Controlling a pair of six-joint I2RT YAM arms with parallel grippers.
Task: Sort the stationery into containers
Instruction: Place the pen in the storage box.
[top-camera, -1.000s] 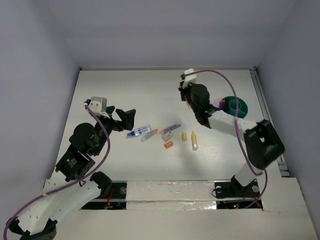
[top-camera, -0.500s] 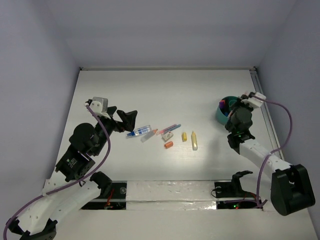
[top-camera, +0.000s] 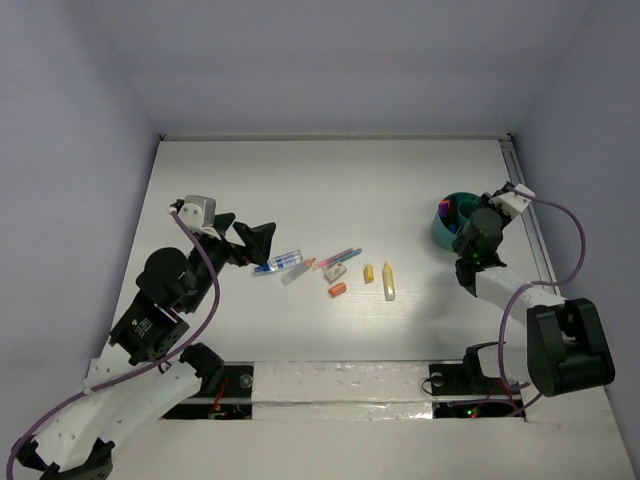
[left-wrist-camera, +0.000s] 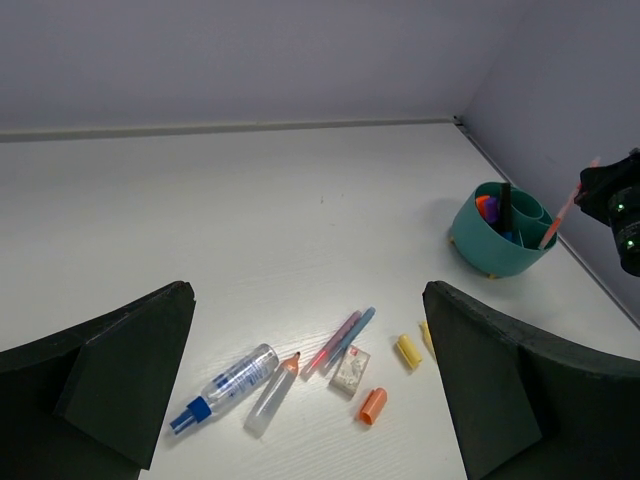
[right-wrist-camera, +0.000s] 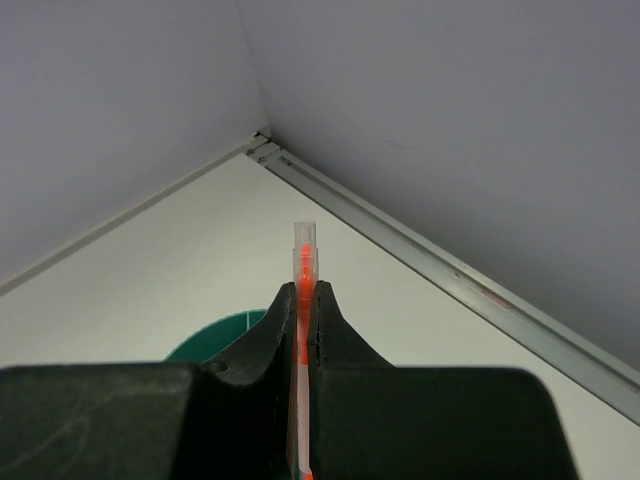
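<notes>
My left gripper (top-camera: 258, 240) hangs wide open and empty near the blue-white pen (top-camera: 280, 264). Several pieces lie unsorted mid-counter. At the right edge, my right gripper (right-wrist-camera: 303, 300) pinches a thin orange pen (right-wrist-camera: 303, 248) just beside the teal organiser (top-camera: 441, 236), which already holds a few.

No text, number or brand can be read in any view. The white eraser (left-wrist-camera: 350, 369) lying on the bench (left-wrist-camera: 200, 200) has some faint print on its face, but it is too small and blurred to make out.
</notes>
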